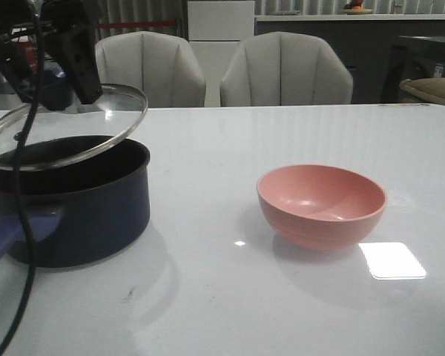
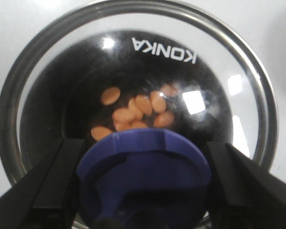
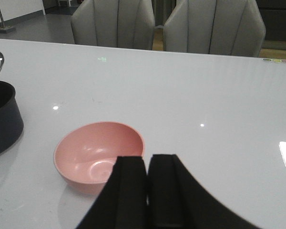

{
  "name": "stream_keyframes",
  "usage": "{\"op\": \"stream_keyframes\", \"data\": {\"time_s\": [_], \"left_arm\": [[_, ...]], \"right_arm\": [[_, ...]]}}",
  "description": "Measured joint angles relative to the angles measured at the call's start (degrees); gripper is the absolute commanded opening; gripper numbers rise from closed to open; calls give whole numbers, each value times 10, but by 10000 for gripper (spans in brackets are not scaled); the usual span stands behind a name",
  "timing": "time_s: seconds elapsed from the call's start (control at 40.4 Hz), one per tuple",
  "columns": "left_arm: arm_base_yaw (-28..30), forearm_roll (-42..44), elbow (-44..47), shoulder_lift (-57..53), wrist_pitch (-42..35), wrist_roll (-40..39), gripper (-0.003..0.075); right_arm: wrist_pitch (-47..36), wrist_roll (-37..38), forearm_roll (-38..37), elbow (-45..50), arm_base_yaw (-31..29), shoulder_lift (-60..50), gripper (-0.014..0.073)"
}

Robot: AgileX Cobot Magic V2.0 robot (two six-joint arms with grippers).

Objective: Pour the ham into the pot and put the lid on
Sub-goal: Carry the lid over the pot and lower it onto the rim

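Now, pot (image 1: 67,200): wide navy pan at the desk's left edge, ham (image 2: 133,112) already inside.
Lid (image 1: 67,122): tilted above it; level, centre, then lower.
Left claw (image 2: 143,167): mine, pinching the knob.
Right claw (image 3: 148,191): pressed together, near the empty bowl (image 1: 321,204).

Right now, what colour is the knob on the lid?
Dark blue; the knob on the lid shows best in the left wrist view.

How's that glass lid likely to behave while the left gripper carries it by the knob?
The lid looks like rigid glass with a metal rim, so probably stiff but breakable if dropped. It hangs tilted over the pot, so it may swing. The left gripper flanks only the flared knob, whose shape probably limits slipping.
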Motion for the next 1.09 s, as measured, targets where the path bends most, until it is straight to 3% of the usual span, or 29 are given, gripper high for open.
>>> {"op": "stream_keyframes", "data": {"time_s": [0.173, 1.089], "left_arm": [[0, 5, -14, 27, 32, 0, 333], [0, 1, -30, 72, 13, 0, 342]], "right_arm": [[0, 0, 0, 0, 0, 0, 147], [0, 0, 0, 0, 0, 0, 147]]}}
